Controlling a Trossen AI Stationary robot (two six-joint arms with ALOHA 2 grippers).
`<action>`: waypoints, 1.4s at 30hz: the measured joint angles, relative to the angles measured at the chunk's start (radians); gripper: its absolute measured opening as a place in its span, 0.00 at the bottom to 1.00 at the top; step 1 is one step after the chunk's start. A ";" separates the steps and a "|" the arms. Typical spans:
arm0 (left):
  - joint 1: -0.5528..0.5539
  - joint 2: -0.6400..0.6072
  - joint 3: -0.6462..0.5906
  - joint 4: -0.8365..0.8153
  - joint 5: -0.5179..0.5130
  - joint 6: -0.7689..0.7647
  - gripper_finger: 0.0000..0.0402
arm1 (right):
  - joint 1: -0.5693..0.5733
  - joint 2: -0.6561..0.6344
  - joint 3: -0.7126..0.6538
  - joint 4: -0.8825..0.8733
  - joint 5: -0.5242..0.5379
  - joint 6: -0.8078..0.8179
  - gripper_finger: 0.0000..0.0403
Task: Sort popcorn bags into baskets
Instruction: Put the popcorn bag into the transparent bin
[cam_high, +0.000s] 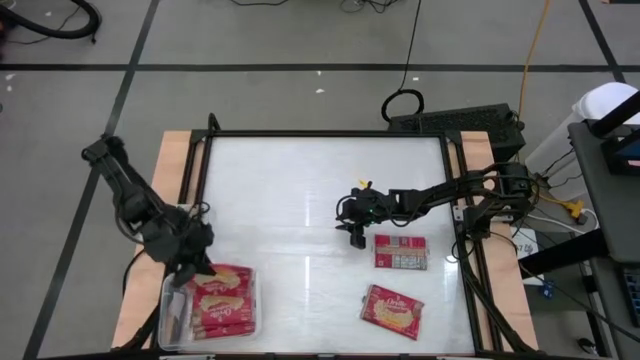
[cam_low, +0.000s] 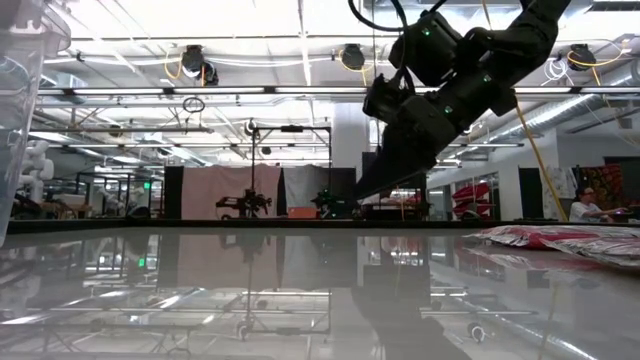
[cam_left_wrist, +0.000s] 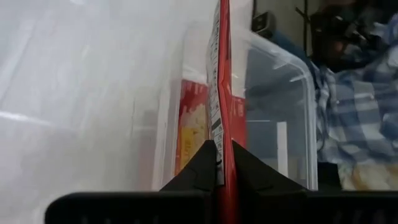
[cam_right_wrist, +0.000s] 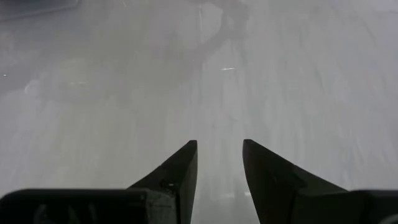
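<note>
A clear tub (cam_high: 170, 322) stands at the table's near left corner with red popcorn bags (cam_high: 226, 305) lying flat in it. My left gripper (cam_high: 192, 268) is over the tub's far end, shut on another red bag (cam_left_wrist: 220, 74), which the left wrist view shows edge-on. My right gripper (cam_high: 357, 240) hangs open above the bare table middle (cam_right_wrist: 219, 146), touching nothing. Just to its right a bag (cam_high: 400, 252) lies flat with its mostly red back up. Another bag (cam_high: 392, 310) lies picture side up nearer the front edge. My left gripper pinches the bag's near end (cam_left_wrist: 219, 155) between its two fingers, one on each flat face. The fingers slant down from the table's left side. The bag sticks out ahead of them on edge, over the tub (cam_left_wrist: 292, 68). Whether its far end touches anything I cannot tell.
A black frame rims the white tabletop (cam_high: 300, 190), with wooden strips at both sides. The far half and the middle of the table hold nothing. In the low view the two loose bags (cam_low: 570, 240) show at the right and the tub's wall (cam_low: 20, 100) at the left edge.
</note>
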 joint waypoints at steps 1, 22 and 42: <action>-0.015 0.007 -0.007 0.003 -0.003 -0.035 0.06 | 0.000 0.000 -0.001 -0.001 0.000 0.000 0.31; -0.171 0.132 -0.055 0.177 0.005 -0.208 0.29 | 0.007 0.000 -0.001 0.036 -0.002 0.042 0.31; 0.017 0.072 -0.054 0.287 -0.580 0.612 0.18 | 0.221 -0.237 0.000 -0.498 0.119 0.211 0.35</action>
